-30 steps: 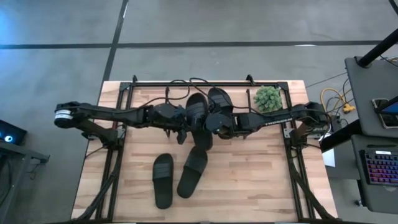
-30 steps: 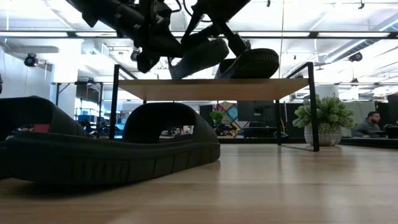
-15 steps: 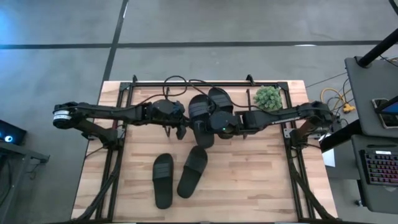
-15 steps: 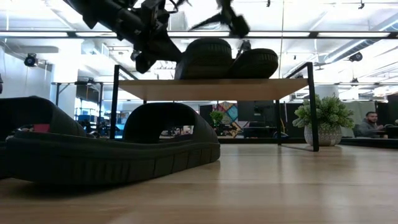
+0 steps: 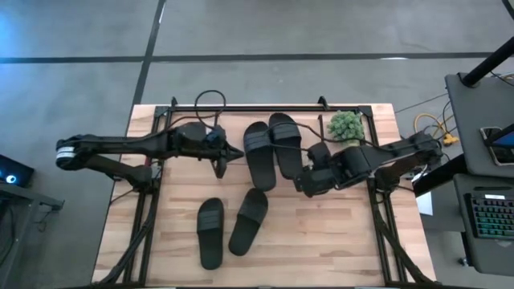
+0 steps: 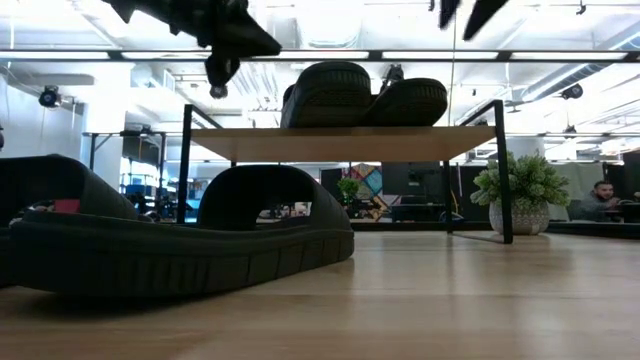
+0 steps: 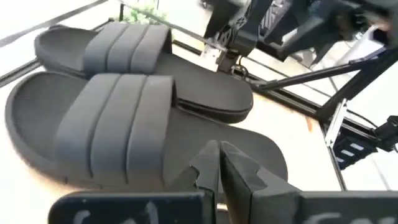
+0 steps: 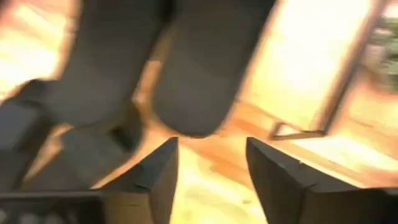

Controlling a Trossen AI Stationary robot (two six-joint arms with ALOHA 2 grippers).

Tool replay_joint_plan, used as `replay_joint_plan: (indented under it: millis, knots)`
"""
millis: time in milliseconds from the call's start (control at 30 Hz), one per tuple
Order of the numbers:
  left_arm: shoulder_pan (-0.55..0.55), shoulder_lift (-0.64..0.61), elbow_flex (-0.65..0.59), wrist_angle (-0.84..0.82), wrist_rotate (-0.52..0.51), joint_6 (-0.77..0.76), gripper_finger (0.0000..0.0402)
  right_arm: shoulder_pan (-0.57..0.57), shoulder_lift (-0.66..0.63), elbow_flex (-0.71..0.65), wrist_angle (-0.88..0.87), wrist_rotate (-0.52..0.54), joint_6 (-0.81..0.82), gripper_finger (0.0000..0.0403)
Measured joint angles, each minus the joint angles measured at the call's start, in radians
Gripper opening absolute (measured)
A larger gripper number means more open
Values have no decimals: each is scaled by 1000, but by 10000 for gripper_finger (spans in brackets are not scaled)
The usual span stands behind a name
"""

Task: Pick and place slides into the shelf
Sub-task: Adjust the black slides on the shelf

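Two black slides [image 5: 259, 154] [image 5: 285, 143] lie side by side, soles down, on the shelf's wooden top board [image 6: 340, 143]; the low view shows them there [image 6: 328, 95] [image 6: 408, 101]. Two more slides [image 5: 211, 233] [image 5: 249, 221] lie flat on the table toward its near edge. My left gripper [image 5: 231, 152] hovers shut just left of the shelved pair, with its fingers together in the left wrist view [image 7: 217, 163]. My right gripper [image 5: 308, 183] is open [image 8: 211, 163]. It hangs right of the pair and nearer the table's near edge, holding nothing.
A small potted plant [image 5: 347, 127] stands at the shelf's right end, near the right arm. Black frame rails [image 5: 152, 201] run along both table sides. Bare tabletop [image 5: 321, 241] lies right of the two slides on the table. Cables loop at the far edge [image 5: 209, 100].
The slide that my right gripper held tilted above the shelf now lies flat on the top board beside the other one. My right gripper has let go and pulled away toward the table's right and near edge. My left gripper has drawn back toward the table's left.
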State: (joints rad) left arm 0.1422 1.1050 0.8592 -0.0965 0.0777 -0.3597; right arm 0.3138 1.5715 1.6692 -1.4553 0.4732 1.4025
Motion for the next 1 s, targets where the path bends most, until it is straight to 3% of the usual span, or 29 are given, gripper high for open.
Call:
replay_joint_plan:
  millis: [267,500,700,1000]
  knots:
    - [-52,-5,-2,-71,138,-104,0,-30,1,-110,3,-57,-7,20]
    - [-172,25,-3,-68,159,-106,0,-31,2,-180,77,-91,-37,13]
    - [-199,104,-2,51,155,-147,0,-60,14,-241,232,-88,-126,13]
    - [-250,190,-2,161,166,-213,0,-87,34,-265,290,-54,-174,13]
